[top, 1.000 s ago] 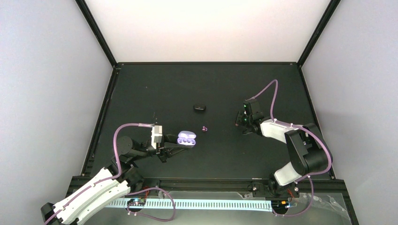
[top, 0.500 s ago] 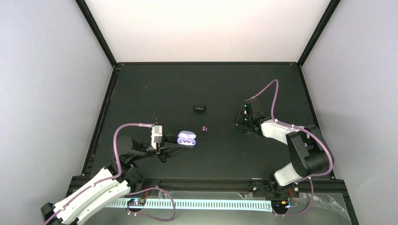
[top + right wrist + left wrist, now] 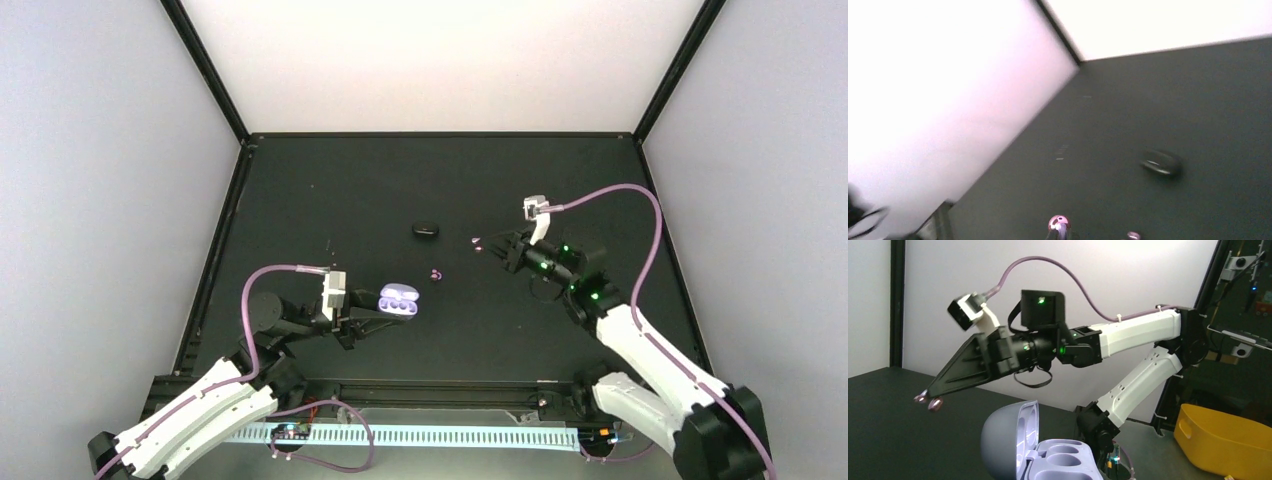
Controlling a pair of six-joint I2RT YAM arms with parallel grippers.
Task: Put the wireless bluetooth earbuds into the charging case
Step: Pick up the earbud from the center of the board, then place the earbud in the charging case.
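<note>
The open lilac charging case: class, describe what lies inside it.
The charging case shows several moulded wells, all empty, with nothing seated in them. Its nearest part runs off the left wrist picture, unseen.

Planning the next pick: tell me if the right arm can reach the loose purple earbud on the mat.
Probably yes: the earbud lies in the open, nothing beside it, with the right gripper nearby; its shut jaws would need opening first.
</note>
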